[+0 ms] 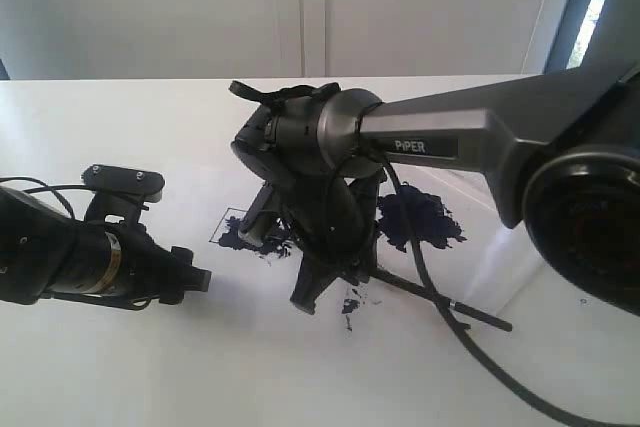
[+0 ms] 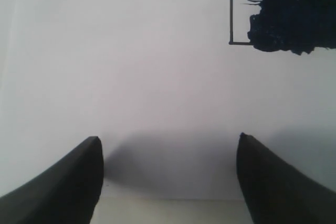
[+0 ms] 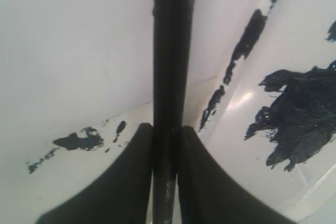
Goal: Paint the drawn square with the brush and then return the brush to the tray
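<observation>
My right gripper (image 1: 350,269) reaches across the middle and points down at the table, shut on the brush (image 1: 480,317). The brush is a thin black stick running out low to the right. In the right wrist view the fingers (image 3: 126,182) clamp the stick (image 3: 169,66) on both sides. The tray (image 1: 470,209) lies just behind the gripper, with a dark paint blot (image 3: 299,119) and a smudged rim (image 3: 242,45). The drawn square (image 1: 238,235), partly filled with dark paint, sits left of that gripper and is half hidden by it. My left gripper (image 1: 195,277) stands open, short of the square (image 2: 278,14).
A stray paint splatter (image 1: 350,304) marks the table below the right gripper, and the same kind of splatter (image 3: 79,141) shows in the right wrist view. A black cable (image 1: 470,347) loops down from the right arm toward the front right. A wall stands behind the table.
</observation>
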`<state>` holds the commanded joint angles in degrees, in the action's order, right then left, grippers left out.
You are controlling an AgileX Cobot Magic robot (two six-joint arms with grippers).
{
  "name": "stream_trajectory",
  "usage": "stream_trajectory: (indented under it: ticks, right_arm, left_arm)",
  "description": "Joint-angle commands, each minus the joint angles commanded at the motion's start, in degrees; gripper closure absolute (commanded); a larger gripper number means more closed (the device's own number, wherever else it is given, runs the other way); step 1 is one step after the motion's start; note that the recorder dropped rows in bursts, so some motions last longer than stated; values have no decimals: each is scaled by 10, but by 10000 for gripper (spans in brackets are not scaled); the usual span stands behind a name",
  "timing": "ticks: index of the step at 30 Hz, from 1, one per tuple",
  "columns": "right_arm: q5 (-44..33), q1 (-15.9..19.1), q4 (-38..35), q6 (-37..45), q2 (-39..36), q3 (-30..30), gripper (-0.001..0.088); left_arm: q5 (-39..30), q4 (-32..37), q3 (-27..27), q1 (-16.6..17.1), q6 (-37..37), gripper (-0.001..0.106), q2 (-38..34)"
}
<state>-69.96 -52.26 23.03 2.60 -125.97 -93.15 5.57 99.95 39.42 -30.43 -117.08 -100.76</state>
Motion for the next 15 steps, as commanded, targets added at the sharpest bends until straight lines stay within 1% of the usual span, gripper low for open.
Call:
stream_trajectory:
  ticks: [3, 7, 13, 15]
  right_arm:
    - [0, 0, 3, 0, 0, 0, 868]
    - [0, 0, 30, -3, 0, 0, 868]
    - [0, -4, -11, 1, 0, 0, 868]
    - [0, -8, -12, 2, 0, 0, 868]
  left_arm:
    - [0, 0, 0, 0, 0, 317, 0]
    - [1, 0, 0, 0, 0, 317, 0]
    - [1, 0, 0, 0, 1, 317, 0]
    - [1, 0, 0, 0, 1, 317, 0]
